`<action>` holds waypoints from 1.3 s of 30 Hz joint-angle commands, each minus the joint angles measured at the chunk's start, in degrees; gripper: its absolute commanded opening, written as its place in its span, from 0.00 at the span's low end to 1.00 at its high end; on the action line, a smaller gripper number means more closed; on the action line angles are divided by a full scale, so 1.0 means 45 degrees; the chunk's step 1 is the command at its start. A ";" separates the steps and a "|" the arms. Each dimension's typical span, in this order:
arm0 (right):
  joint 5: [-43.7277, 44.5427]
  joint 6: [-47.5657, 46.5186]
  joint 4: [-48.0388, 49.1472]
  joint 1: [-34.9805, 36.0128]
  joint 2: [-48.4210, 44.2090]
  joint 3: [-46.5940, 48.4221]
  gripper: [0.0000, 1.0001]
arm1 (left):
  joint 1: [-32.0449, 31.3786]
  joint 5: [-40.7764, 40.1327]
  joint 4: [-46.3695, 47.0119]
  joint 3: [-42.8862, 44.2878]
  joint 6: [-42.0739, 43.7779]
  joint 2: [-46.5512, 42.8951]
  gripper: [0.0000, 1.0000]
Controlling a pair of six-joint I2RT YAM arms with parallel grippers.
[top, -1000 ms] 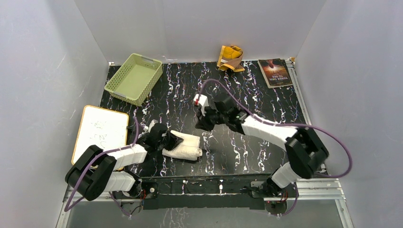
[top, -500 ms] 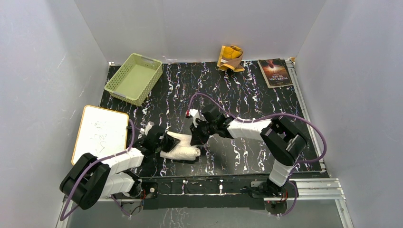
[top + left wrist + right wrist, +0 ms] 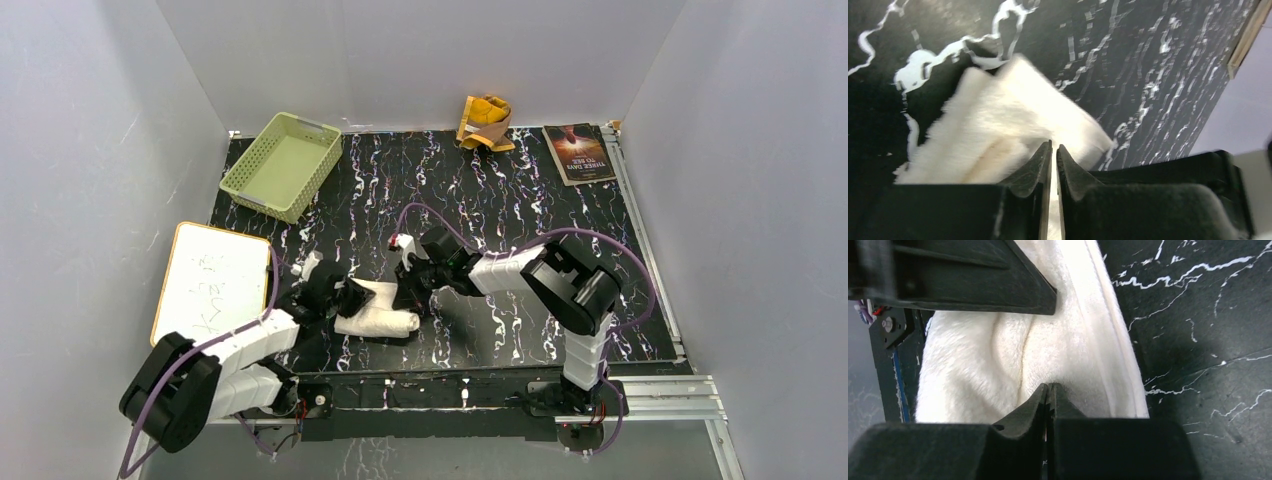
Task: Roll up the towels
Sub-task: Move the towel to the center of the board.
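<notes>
The cream-white towel [image 3: 385, 312] lies partly rolled near the table's front, left of centre. My left gripper [image 3: 352, 297] is at its left end. In the left wrist view that gripper [image 3: 1054, 146] is shut to a thin slit, its tips over the fluffy towel [image 3: 998, 115]. My right gripper [image 3: 408, 290] is at the towel's far right corner. In the right wrist view it [image 3: 1049, 386] is shut, its tips pressed into the towel [image 3: 998, 355] where the pile dimples. The mustard-yellow towel [image 3: 486, 122] sits crumpled at the back wall.
A green basket [image 3: 283, 165] stands at the back left. A whiteboard [image 3: 210, 280] lies at the left edge beside my left arm. A dark book [image 3: 578, 152] lies at the back right. The left gripper's black body [image 3: 973, 285] crosses the top of the right wrist view.
My right gripper has come down and to the left onto the cream towel and has shut. The towel has shifted slightly left, and the left gripper has stayed at its left end.
</notes>
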 commanded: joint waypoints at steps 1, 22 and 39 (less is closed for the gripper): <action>0.1126 0.0146 0.0478 -0.0512 0.0707 0.0513 0.00 | 0.0203 -0.0824 -0.2272 0.2065 0.1856 -0.1097 0.12; 0.3342 -0.2725 -0.2416 -0.4256 0.3149 0.5831 0.00 | 0.3057 0.5011 -0.4409 0.8701 0.8908 0.3377 0.26; 0.2473 -0.2603 -0.5105 -0.4731 0.1163 0.9202 0.27 | 0.4733 0.9838 -0.7432 2.0048 1.2929 1.2651 0.27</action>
